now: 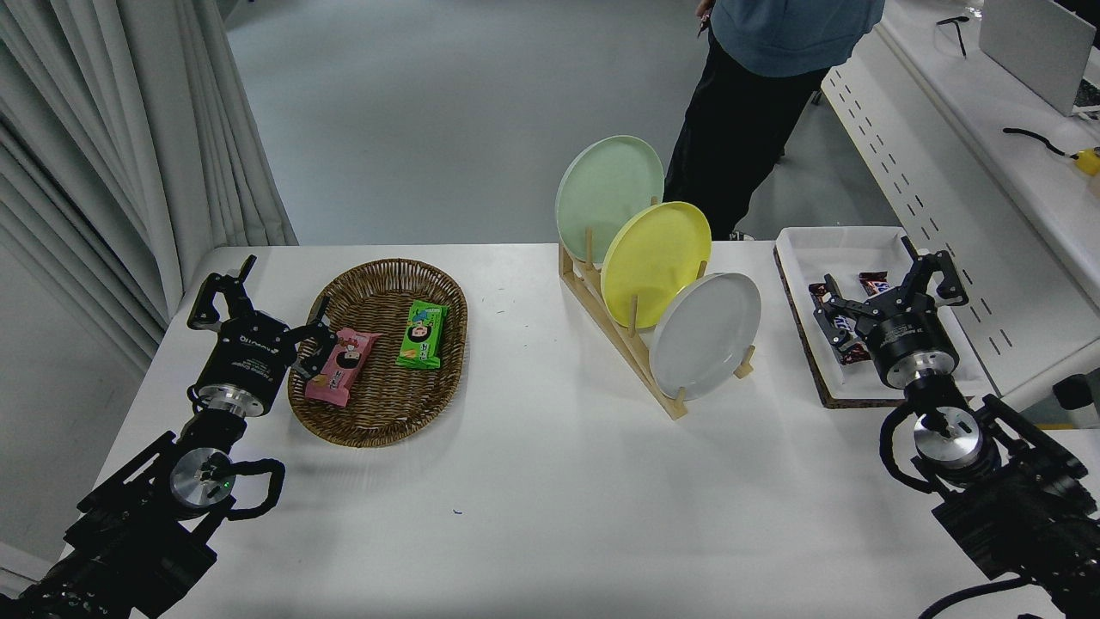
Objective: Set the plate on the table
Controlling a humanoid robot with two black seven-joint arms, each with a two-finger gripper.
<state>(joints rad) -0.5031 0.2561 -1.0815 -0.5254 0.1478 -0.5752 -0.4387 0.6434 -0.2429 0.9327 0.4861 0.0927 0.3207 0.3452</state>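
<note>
The grey-white plate [706,334] stands on edge in the front slot of a wooden rack [620,337] on the white table [550,481]. Behind it in the rack stand a yellow plate [656,258] and a mint-green plate [608,194]. My right gripper [882,273] is open and empty. It hovers over the white tray, to the right of the grey-white plate and apart from it. My left gripper [262,297] is open and empty, parked at the left beside the wicker basket.
A wicker basket [378,351] at the left holds a pink snack pack [342,367] and a green one [422,334]. A white tray [868,258] with candy bars [840,322] sits at the right. A person [756,94] stands beyond the table's far edge.
</note>
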